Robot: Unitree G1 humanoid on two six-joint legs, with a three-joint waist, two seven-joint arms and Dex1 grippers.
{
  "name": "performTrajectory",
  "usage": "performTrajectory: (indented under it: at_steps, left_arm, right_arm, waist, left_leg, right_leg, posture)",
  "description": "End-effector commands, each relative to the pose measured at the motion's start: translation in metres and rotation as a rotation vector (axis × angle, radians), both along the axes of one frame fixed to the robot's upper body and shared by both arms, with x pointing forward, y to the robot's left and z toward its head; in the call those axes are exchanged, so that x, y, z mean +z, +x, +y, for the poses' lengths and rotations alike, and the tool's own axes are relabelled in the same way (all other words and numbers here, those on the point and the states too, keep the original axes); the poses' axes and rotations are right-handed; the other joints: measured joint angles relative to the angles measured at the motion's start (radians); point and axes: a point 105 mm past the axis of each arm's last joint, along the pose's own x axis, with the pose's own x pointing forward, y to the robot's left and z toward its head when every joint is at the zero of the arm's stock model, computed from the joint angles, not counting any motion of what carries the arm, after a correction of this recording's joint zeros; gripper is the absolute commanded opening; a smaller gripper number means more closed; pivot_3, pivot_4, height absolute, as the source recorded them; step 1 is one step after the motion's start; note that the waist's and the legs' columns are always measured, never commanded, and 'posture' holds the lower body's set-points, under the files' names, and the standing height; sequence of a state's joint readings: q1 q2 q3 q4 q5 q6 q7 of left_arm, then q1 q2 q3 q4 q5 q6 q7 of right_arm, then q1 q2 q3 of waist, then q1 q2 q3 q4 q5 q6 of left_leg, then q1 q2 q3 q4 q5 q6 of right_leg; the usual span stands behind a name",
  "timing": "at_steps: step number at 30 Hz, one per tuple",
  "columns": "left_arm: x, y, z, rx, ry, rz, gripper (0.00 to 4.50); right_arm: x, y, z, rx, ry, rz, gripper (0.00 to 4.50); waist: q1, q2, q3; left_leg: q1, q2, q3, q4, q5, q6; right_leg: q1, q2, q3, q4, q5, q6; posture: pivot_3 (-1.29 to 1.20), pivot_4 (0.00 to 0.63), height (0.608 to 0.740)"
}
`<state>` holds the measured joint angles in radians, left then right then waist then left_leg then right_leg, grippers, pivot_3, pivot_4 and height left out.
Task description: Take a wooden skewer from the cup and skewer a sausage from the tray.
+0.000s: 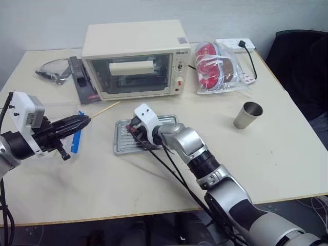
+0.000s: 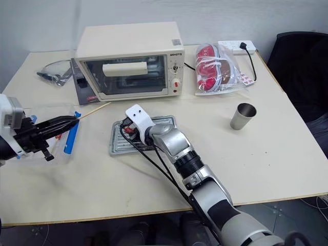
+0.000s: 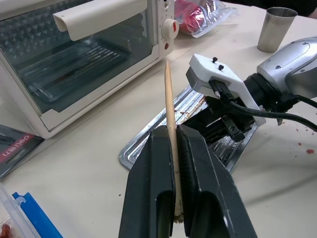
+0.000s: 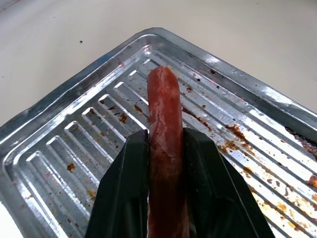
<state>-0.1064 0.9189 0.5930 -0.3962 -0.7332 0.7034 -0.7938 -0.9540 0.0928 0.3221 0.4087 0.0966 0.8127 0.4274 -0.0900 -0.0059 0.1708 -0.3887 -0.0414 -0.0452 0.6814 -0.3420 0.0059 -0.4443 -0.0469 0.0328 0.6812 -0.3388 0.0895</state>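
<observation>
- The sausage (image 4: pixel 165 148) is clamped lengthwise between the two fingers of the right gripper (image 4: pixel 166 163), its rounded end projecting beyond the fingertips over the ridged floor of the tray (image 4: pixel 74 148). A squeeze that is too hard could split the wrinkled skin; one that is too light could let it be pushed backwards out of the fingers when it is pierced.
- The wooden skewer (image 3: pixel 170 119) is pinched in the closed left gripper (image 3: pixel 177 144), which is seen at about 9 o'clock from the tray in the head view. Only the lower part of the stick is gripped, so a long free length is left, and bending or snapping is judged likely if it is driven in at an angle.
- The skewer tip (image 1: pixel 117 103) is seen at about 11 o'clock from the tray, well apart from the sausage and not in line with it. If the two are not brought onto one axis, the tip could glance off the rounded end or exit through the side.
- The cables on the right wrist hang in the air over the tray's near edge, not touching it.
- The cup (image 1: pixel 248 115) stands at about 3 o'clock from the tray, well apart, and is judged to be at no risk.
</observation>
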Motion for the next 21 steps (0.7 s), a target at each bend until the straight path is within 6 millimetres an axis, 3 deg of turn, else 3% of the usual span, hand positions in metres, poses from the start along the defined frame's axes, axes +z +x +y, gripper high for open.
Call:
performTrajectory:
  at_steps: [1,6,10,15,17,21]
  left_arm:
    - [0.011,0.000,0.002,0.006,0.034,-0.049,0.00]
    - [0.011,0.001,0.002,0.006,0.032,-0.051,0.00]
    - [0.011,0.000,0.002,0.006,0.032,-0.050,0.00]
    - [0.011,0.000,0.002,0.007,0.033,-0.050,0.00]
    - [0.011,0.000,0.001,0.002,0.035,-0.049,0.00]
    - [0.010,0.001,-0.001,-0.020,0.043,-0.039,0.00]
  right_arm:
    - [-0.001,-0.004,0.005,0.028,-0.007,-0.027,1.07]
    - [-0.006,-0.004,0.006,0.020,-0.004,-0.013,1.07]
    - [-0.006,-0.005,0.007,0.021,-0.002,-0.012,0.33]
    - [-0.004,-0.006,0.008,0.027,0.000,-0.012,0.33]
    - [0.003,-0.006,0.006,0.038,0.012,-0.017,0.33]
    - [0.035,-0.011,-0.003,0.121,0.082,-0.035,0.33]
  waist:
    - [-0.001,0.000,0.000]
    - [-0.002,0.000,0.000]
    - [-0.004,0.000,0.000]
    - [-0.006,0.000,0.000]
    - [-0.006,0.000,0.000]
    - [-0.006,0.000,0.000]
  left_leg:
    - [0.000,0.000,0.000,0.000,0.000,0.000]
    - [0.000,0.000,0.000,0.000,0.000,0.000]
    - [0.000,0.000,0.000,0.000,0.000,0.000]
    - [0.001,0.000,0.000,0.000,0.000,0.000]
    - [0.001,0.000,0.000,0.000,0.000,0.000]
    - [0.000,0.000,0.000,0.000,0.000,0.000]
  right_leg:
    - [0.000,0.000,0.000,0.000,0.000,0.000]
    - [0.000,0.000,0.000,0.000,0.000,0.000]
    - [0.000,0.000,0.000,0.000,0.000,0.000]
    - [0.000,0.000,0.000,0.001,0.000,0.000]
    - [0.000,0.000,0.000,0.001,0.000,0.000]
    - [0.000,0.000,0.000,0.001,0.000,0.000]
  posture:
    - [0.00,0.150,0.740]
    - [0.00,0.150,0.740]
    - [0.00,0.150,0.740]
    - [0.00,0.150,0.740]
    - [0.00,0.150,0.740]
    - [0.00,0.150,0.740]
